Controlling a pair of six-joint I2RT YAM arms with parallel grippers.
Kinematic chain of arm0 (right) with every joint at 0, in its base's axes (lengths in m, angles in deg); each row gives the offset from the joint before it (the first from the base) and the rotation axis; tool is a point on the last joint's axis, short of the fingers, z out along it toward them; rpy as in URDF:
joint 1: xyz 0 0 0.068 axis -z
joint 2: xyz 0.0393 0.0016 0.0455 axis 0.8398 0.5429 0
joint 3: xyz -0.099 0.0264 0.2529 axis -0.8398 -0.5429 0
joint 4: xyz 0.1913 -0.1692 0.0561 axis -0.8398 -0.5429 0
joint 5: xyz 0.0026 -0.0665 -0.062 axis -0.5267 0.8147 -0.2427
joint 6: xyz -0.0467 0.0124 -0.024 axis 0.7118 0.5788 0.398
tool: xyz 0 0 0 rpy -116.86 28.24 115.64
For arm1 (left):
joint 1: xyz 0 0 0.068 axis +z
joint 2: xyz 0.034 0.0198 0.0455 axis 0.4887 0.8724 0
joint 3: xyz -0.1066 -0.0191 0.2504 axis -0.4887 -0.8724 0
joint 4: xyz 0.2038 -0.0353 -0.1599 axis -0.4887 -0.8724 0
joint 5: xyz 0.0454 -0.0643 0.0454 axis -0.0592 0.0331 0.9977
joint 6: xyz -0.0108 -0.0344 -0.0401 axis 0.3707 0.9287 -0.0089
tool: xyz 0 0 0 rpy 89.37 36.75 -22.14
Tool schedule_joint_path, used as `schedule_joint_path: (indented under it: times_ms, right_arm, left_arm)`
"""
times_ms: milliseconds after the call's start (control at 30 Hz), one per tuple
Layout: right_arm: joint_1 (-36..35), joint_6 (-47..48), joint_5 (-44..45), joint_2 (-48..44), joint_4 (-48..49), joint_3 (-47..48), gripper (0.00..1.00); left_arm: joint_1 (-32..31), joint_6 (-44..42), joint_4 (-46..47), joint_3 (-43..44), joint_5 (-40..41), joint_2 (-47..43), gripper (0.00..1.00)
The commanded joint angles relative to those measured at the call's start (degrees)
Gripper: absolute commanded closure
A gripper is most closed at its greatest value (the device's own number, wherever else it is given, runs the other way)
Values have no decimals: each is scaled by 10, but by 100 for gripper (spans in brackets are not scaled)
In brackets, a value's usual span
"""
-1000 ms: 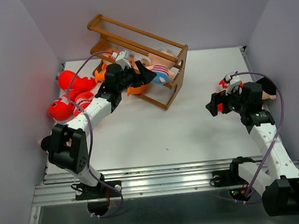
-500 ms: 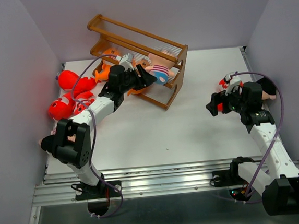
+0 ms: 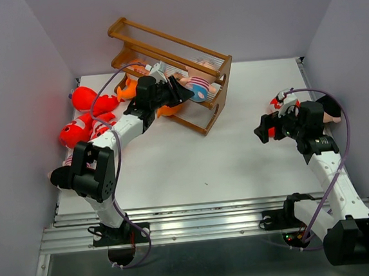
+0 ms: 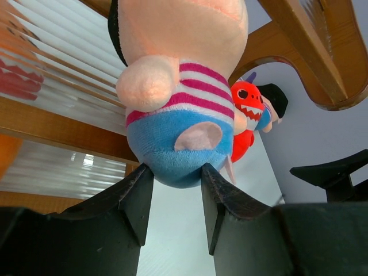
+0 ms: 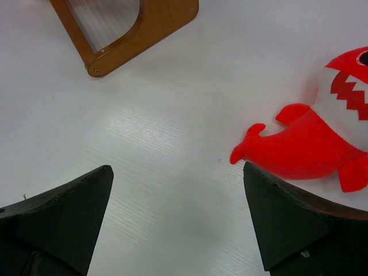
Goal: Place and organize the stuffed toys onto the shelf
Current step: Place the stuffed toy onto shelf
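Observation:
A doll point(image 4: 172, 115) in a red-white striped shirt and blue pants lies on a tier of the brown wooden shelf point(image 3: 163, 46), its blue end toward me. My left gripper point(image 4: 177, 172) has both fingertips pressed against that blue end; in the top view the left gripper point(image 3: 179, 90) reaches into the shelf beside the doll point(image 3: 196, 87). At the table's right my right gripper point(image 5: 177, 169) hangs wide open over bare table. A red toothy shark point(image 5: 310, 144) lies just right of it, untouched.
Three red sharks point(image 3: 87, 98) point(image 3: 74, 133) lie at the table's left, and an orange fish lies on the shelf. Another orange toy point(image 3: 169, 110) sits at the shelf's foot under my left arm. A black-haired doll point(image 3: 329, 109) lies behind the right gripper. A shelf side panel point(image 5: 132, 34) shows ahead of the right gripper.
My left arm has pushed farther into the shelf, and its jaws have narrowed from wide open onto the doll's blue end. The right arm has not moved.

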Motion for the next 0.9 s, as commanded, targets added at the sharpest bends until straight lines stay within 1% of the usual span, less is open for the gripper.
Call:
schedule_joint_path:
  times_ms: [0, 167, 300, 333, 400, 433, 600, 700, 733, 867]
  right_arm:
    - [2, 6, 3, -1, 28, 0, 0]
    - [2, 6, 3, -2, 28, 0, 0]
    - [2, 6, 3, -1, 28, 0, 0]
    - [2, 6, 3, -2, 27, 0, 0]
    - [2, 7, 2, -2, 27, 0, 0]
    - [2, 7, 2, -1, 27, 0, 0]
    - [2, 8, 3, -3, 27, -1, 0]
    - [2, 10, 4, -3, 27, -1, 0]
    - [2, 11, 4, -2, 27, -1, 0]
    - [2, 27, -8, -7, 25, -4, 0]
  left_arm:
    - [0, -8, 17, 33, 7, -5, 53]
    - [0, -8, 15, 39, 6, 3, 52]
    - [2, -10, 14, 35, 8, -3, 44]
    - [2, -11, 14, 32, 12, -6, 40]
    - [5, -12, 14, 26, 12, -14, 36]
    - [6, -15, 14, 20, 14, -16, 32]
    - [14, -23, 14, -1, 19, -38, 20]
    - [21, -31, 11, -10, 19, -55, 18]
    - [23, -36, 6, -12, 21, -59, 15]
    - [35, -71, -31, -21, 38, -106, 12]
